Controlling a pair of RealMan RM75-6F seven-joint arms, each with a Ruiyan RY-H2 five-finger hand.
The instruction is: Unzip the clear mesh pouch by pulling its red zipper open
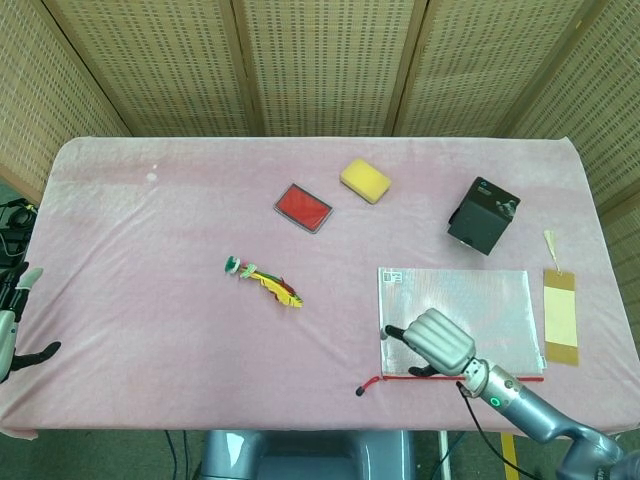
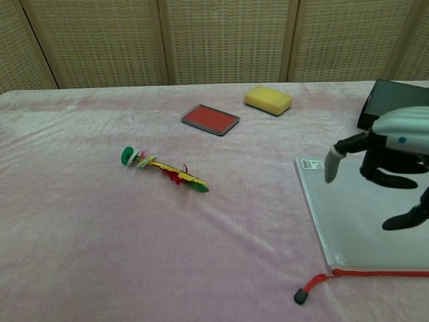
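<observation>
The clear mesh pouch (image 1: 470, 305) (image 2: 365, 208) lies flat at the table's front right, with its red zipper (image 1: 505, 378) (image 2: 385, 272) along the near edge. The zipper's red cord ends in a black pull (image 1: 360, 390) (image 2: 299, 295) lying on the cloth just left of the pouch. My right hand (image 1: 432, 343) (image 2: 392, 151) is over the pouch's front left part, fingers apart and pointing left, holding nothing. I cannot tell whether it touches the mesh. My left hand (image 1: 10, 325) shows at the far left edge, fingers apart and empty, beyond the table's corner.
A red flat tin (image 1: 302, 207) (image 2: 210, 119) and a yellow sponge (image 1: 365, 179) (image 2: 268, 99) sit at the back centre. A black box (image 1: 483, 214) (image 2: 387, 104) stands behind the pouch. A feathered toy (image 1: 265, 281) (image 2: 164, 169) lies mid-table. A tan slip (image 1: 560, 318) lies right of the pouch.
</observation>
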